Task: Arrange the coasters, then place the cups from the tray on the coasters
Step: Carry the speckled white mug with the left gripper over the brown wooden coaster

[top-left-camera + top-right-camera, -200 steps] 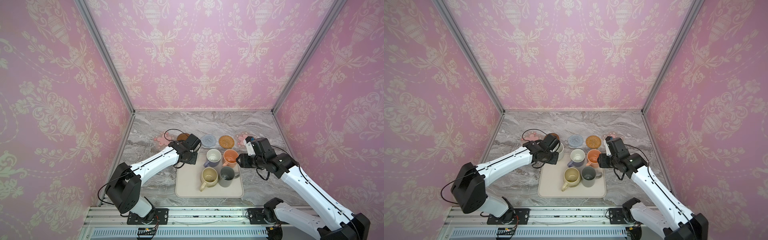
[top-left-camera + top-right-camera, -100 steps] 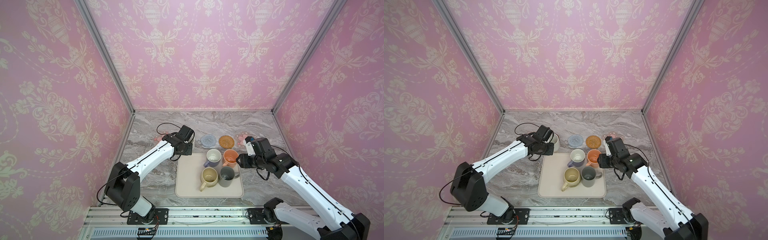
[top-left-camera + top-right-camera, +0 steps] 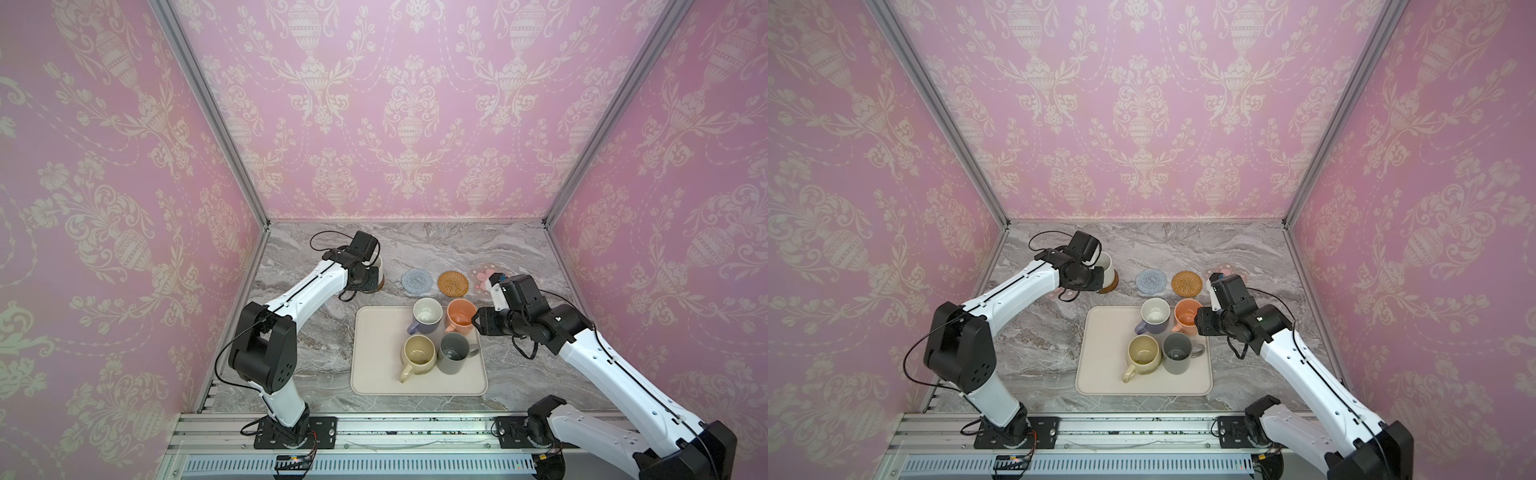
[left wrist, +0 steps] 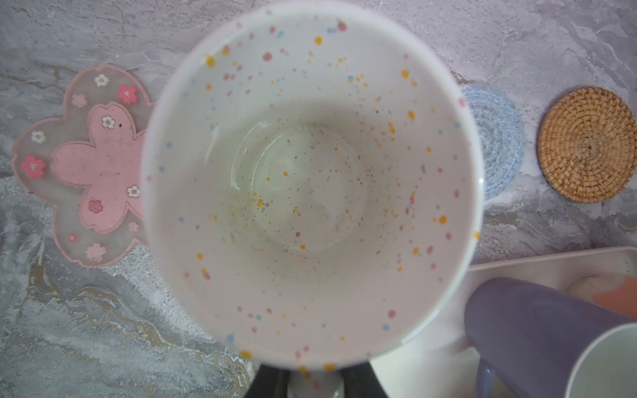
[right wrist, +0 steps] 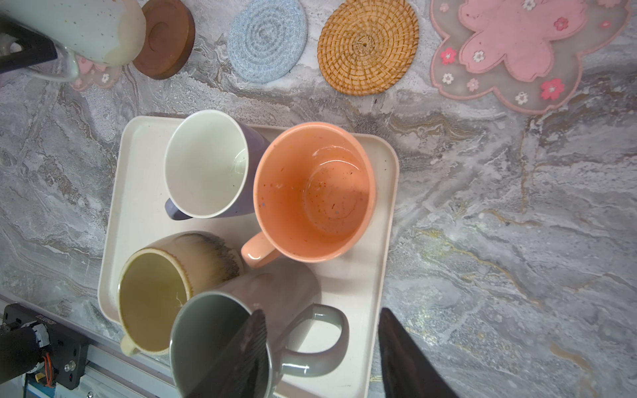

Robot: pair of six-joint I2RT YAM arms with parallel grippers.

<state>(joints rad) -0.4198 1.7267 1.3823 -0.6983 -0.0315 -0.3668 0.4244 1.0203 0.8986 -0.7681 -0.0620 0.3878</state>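
The tray (image 3: 376,349), beige with a low rim, lies on the grey marble tabletop (image 3: 415,249) between my two arms. Four cups stand upright on its right half: the lavender mug (image 3: 426,313) and the peach-orange mug (image 3: 460,316) at the back, the cream-yellow mug (image 3: 417,353) and the tall grey mug (image 3: 453,353) in front.

My left gripper (image 4: 312,380) is clamped on the handle of the fifth cup, the white speckled mug (image 3: 1106,268), which it holds over the brown wooden disc (image 5: 165,41). I cannot tell whether the mug rests on the disc.

My right gripper (image 5: 322,312) hangs over the tray's right edge. Its jaws are spread and hold nothing, with the grey mug's handle below them.

The coasters sit in a row behind the tray. One pink flower coaster (image 4: 89,165) is just beside the white mug. Then come the wooden disc, the blue-grey crocheted round (image 5: 267,39), the woven rattan disc (image 5: 367,46) and the other pink flower coaster (image 5: 524,48).
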